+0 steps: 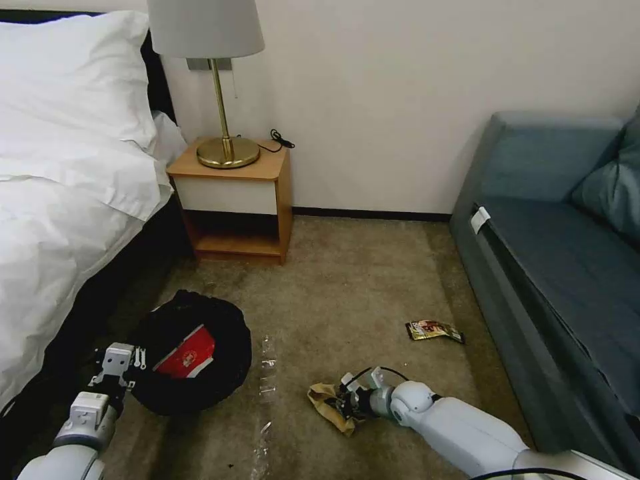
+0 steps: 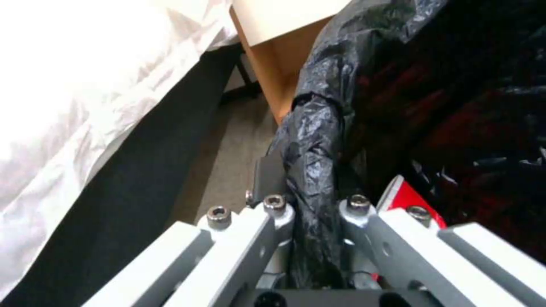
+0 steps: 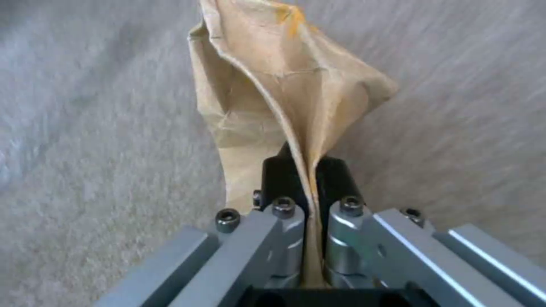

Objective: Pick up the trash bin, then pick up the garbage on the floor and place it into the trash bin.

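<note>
Paper bag pinched, bin held: you are mid-way through the litter.

Head view: your left claw [image 1: 127,368] grips the rim of the trash bin [image 1: 190,360], which already holds the red-and-white packet [image 1: 187,353]. Your right claw [image 1: 348,400] is low on the carpet [image 1: 347,293] at the brown paper bag [image 1: 327,400]. A strip of clear tape [image 1: 267,373] lies between bin and bag, the dark wrapper [image 1: 435,330] nearer the sofa [image 1: 560,267].
Left wrist view: the claw is clamped on the bagged rim [image 2: 313,170].
Right wrist view: the claw is closed tight on a fold of the bag [image 3: 273,94].
Next, I judge, you must lift it clear and carry it over the bin's mouth.
</note>
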